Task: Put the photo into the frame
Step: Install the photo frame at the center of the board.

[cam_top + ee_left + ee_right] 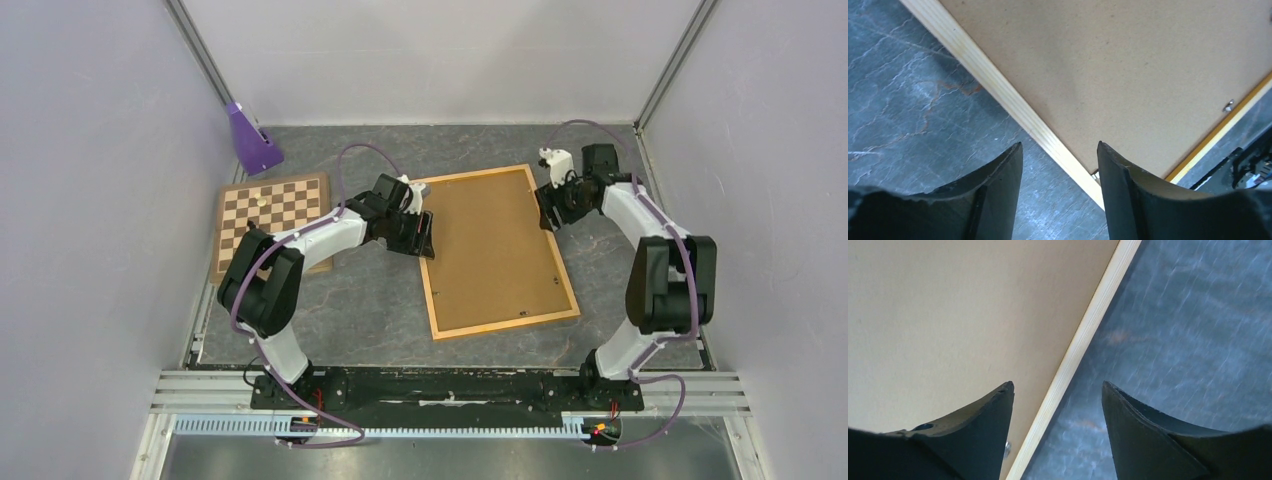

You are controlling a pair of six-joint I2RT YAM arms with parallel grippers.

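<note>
Top external view: a large light-orange wooden picture frame (495,250) with thin rails lies flat on the grey marbled table (350,300), in the middle of the picture. Its long sides run from top to bottom and its lower end sits a little to the right. Its brown fibreboard back faces up, seated inside the rails. A small metal clip (1229,105) shows near the rail at the right edge of the left wrist view.

The left gripper (425,238) sits at the frame's left rail, about midway along it. The right gripper (548,215) sits at the right rail, near the upper right. In both wrist views the jaws are spread with the pale rail showing in the gap, and they pinch nothing.

The glossy photo shows in no view, and I cannot tell whether it lies under the board.

My reading is that the step in hand is handling the frame by its two long rails. The next move probably calls for the right gripper to move down the right rail toward the lower right clip, with the two grippers closing at different times. If the print is not yet inside, the clips and board must come away first.

A brown-and-white chessboard (270,215) lies at the left.
</note>
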